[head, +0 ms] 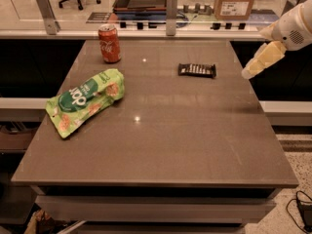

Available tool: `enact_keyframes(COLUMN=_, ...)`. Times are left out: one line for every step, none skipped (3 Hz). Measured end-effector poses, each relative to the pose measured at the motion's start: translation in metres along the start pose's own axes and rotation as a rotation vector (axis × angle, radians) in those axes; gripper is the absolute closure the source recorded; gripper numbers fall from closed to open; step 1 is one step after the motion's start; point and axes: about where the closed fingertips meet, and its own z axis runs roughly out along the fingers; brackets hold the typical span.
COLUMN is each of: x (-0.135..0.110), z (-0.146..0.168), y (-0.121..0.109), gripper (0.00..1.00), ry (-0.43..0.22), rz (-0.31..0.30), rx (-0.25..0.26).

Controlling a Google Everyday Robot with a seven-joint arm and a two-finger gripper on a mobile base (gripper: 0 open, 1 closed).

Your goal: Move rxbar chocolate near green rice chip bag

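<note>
The rxbar chocolate (197, 70) is a flat black bar with pale lettering, lying on the brown table (185, 140) at the back, right of centre. The green rice chip bag (86, 101) lies crinkled on the table's left side. My gripper (248, 73) hangs in the air at the table's right edge, to the right of the bar and a little above it, not touching it and holding nothing I can see.
A red soda can (109, 43) stands at the back left of the table, behind the bag. A counter with a cardboard box (236, 1) and a metal post (170, 12) runs behind the table. A cable (301, 211) lies on the floor at the right.
</note>
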Motion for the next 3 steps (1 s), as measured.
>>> enact_keyframes(x=-0.002, z=0.013, y=-0.002, gripper=0.0, ry=-0.034, rz=0.009, rx=-0.025)
enact_keyframes(x=-0.003, z=0.025, y=-0.005, gripper=0.0, ry=-0.058, rz=0.018, rx=-0.045)
enact_keyframes(x=-0.006, z=0.046, y=-0.007, gripper=0.0, ry=-0.084, rz=0.026, rx=-0.082)
